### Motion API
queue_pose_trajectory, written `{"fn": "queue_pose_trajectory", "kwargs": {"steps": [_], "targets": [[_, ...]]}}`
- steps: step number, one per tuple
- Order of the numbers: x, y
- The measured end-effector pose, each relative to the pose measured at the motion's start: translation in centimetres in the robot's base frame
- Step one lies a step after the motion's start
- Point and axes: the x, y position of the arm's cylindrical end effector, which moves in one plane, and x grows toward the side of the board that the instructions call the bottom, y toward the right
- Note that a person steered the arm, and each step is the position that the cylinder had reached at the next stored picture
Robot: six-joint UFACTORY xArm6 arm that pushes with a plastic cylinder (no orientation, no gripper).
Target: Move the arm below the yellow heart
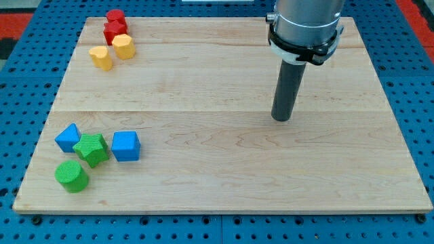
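Note:
The yellow heart lies near the board's top left corner. A yellow hexagon-like block sits just to its upper right. My tip rests on the board right of centre, far to the right of the yellow heart and a little lower in the view. It touches no block.
Two red blocks sit together above the yellow ones at the top left. At the lower left are a blue block, a green star, a blue cube and a green cylinder. The wooden board lies on blue pegboard.

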Motion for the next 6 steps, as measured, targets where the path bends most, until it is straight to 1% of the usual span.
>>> {"fn": "queue_pose_trajectory", "kwargs": {"steps": [2,3,4,5,6], "targets": [[-0.1,0.0],[-1.6,-0.6],[-4.6,-6.5],[-4.8,-11.7],[-4.9,-15.3]]}}
